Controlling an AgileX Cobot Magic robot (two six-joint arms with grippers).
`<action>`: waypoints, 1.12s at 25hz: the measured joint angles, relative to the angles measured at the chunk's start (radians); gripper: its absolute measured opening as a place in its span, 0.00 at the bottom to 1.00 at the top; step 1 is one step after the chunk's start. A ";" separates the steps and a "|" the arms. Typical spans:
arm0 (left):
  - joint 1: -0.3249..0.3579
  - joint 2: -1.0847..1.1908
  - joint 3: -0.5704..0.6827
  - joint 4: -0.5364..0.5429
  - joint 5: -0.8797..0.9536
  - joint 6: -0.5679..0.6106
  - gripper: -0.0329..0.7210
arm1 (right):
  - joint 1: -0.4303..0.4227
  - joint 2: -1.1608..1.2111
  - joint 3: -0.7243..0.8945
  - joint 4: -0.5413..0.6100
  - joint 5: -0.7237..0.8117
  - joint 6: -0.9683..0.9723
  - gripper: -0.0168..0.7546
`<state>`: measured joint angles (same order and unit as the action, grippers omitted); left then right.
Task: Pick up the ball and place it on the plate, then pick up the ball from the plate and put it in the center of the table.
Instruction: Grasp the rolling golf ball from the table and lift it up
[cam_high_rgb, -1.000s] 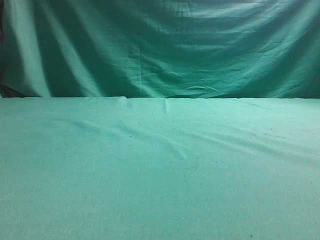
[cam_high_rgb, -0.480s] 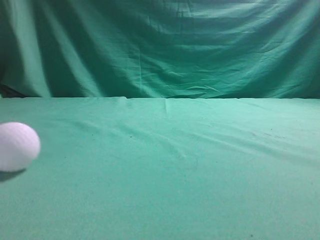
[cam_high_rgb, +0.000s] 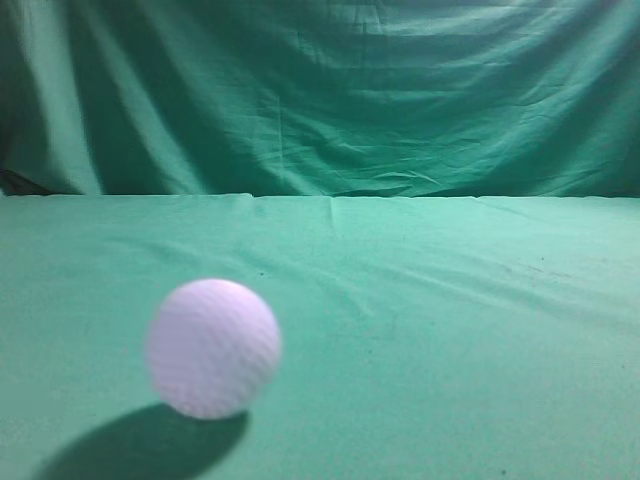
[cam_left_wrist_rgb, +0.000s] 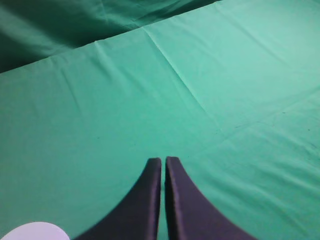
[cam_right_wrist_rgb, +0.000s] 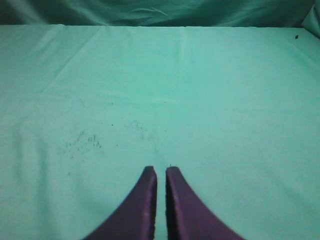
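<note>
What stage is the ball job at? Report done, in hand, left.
Done: nothing shows as finished. The small white dimpled golf ball sits free on the green cloth table.
In hand: nothing. The black left gripper and the right gripper are shut and empty.
Left: both moves. No plate clearly shows; a pale shape is unidentifiable.

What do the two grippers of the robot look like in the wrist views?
Only the fingers show. The left gripper has two smooth, dark, near-black fingers that curve inward and taper to narrow tips. The right gripper has the same curved, tapering shape but looks dark purple. No cables, markings or labels are visible, and the arms themselves are out of view.
</note>
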<state>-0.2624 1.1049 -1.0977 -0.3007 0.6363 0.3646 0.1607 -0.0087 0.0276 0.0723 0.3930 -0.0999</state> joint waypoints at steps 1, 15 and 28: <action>0.000 -0.046 0.039 0.000 -0.019 0.000 0.04 | 0.000 0.000 0.000 0.000 0.000 0.000 0.11; 0.000 -0.659 0.471 0.002 -0.103 0.016 0.04 | 0.000 0.000 0.000 0.226 -0.393 0.046 0.11; 0.000 -0.800 0.682 0.002 -0.123 0.019 0.04 | 0.000 0.104 -0.297 0.220 -0.051 -0.161 0.11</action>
<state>-0.2624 0.3049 -0.4154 -0.2987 0.5129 0.3831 0.1607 0.0957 -0.2698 0.2928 0.3415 -0.2606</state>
